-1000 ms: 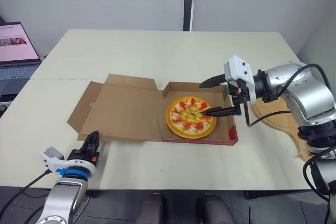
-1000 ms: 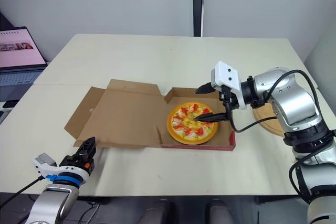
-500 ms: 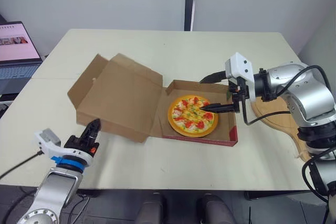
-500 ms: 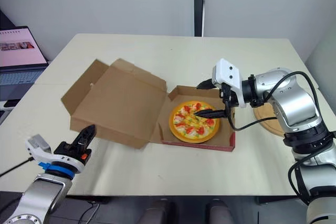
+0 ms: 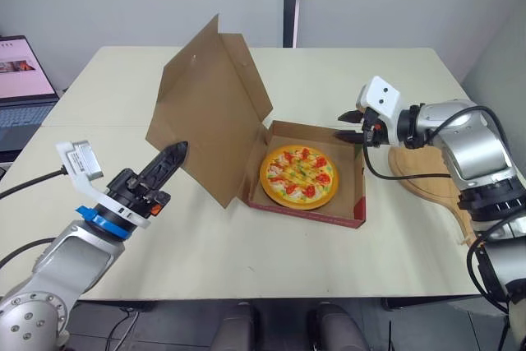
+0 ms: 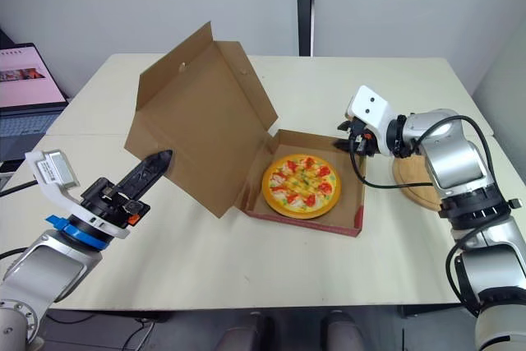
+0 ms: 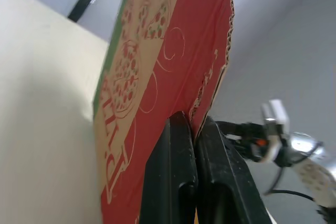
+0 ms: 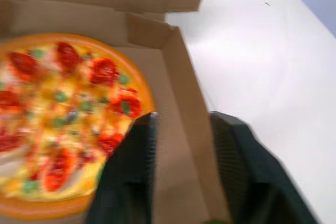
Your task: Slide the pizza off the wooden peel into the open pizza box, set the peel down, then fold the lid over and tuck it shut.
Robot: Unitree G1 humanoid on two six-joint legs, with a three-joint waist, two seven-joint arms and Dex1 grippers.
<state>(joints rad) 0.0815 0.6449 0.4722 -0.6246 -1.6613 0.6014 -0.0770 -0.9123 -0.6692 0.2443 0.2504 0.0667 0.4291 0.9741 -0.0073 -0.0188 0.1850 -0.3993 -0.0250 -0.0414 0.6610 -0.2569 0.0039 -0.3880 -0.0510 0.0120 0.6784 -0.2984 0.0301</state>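
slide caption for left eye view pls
Left tool props the box lid up beside the pizza; right tool open over the box wall.

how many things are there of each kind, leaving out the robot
pizza: 1
pizza box: 1
wooden peel: 1
laptop: 1
total: 4

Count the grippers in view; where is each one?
2. The left gripper, shut, is at the raised lid's edge. The right gripper, open, stands over the box's right wall beside the pizza.
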